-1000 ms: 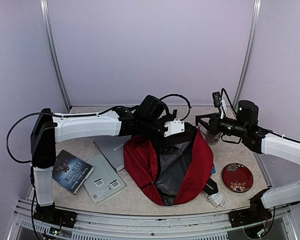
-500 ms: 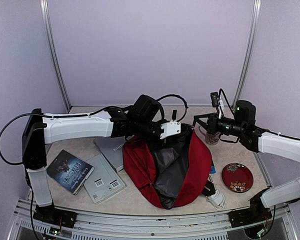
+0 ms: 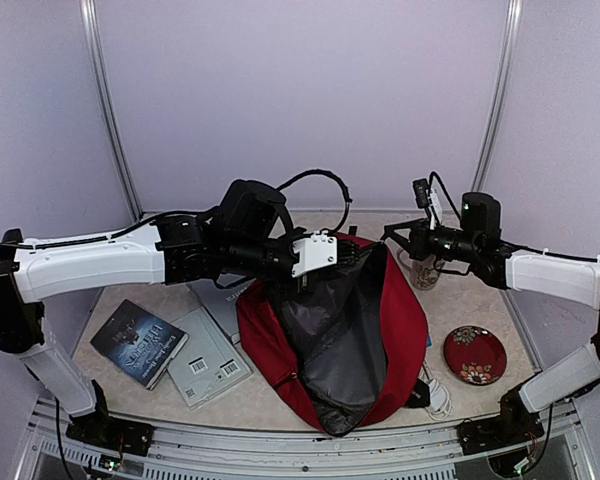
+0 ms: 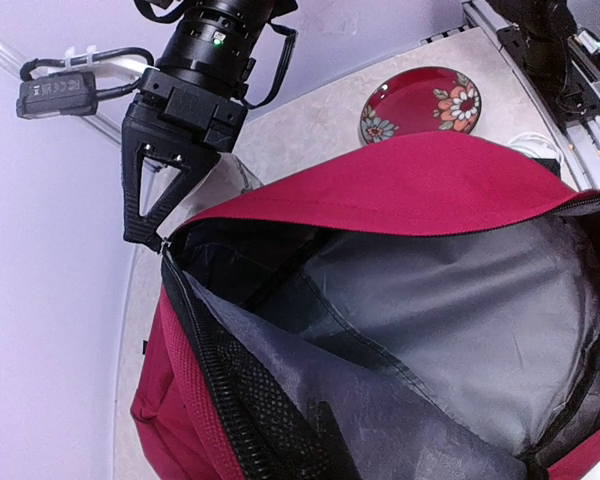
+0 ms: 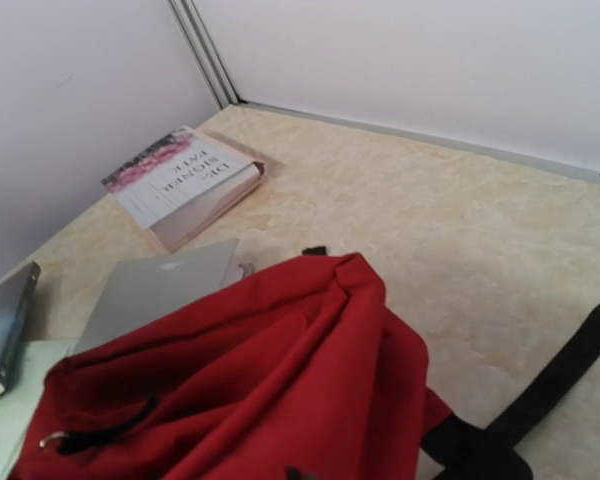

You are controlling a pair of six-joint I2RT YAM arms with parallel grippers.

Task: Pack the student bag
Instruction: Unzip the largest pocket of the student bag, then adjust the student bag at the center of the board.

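The bag (image 3: 395,325) lies in the middle of the bench (image 3: 265,398), with its mouth gaping upward and its grey lining (image 3: 330,340) in plain sight. Both arms are busy with the rim.

The left end effector (image 3: 310,278) is closed at the rim's 11 o'clock. From where I stand it seems to be pinching the zip edge there, though the arm's own bulk hides the contact itself. The right end effector (image 4: 155,235) sits at about 1 o'clock. In the left wrist view its fingers taper together onto the corner where the zip meets the red fabric, so I take it to be clamped on that corner and lifting it.

I read this as the opening step: the two arms are drawing the mouth apart and propping it so that things can go in. As far as I can see there is nothing inside, only bare lining.

The goods wait outside:
- A dark book (image 3: 140,342) and a grey book (image 3: 208,360) lie at the bag's 8 to 9 o'clock.
- A grey slab (image 3: 220,293) is tucked against the bag's left flank.
- A red plate (image 3: 474,354) sits at 3 o'clock.

The next move probably needs one arm to let go and fetch something while the other holds the rim up. The left arm is nearer the books. Once a corner is dropped the soft fabric may sag shut, so the remaining grip has to stay high.
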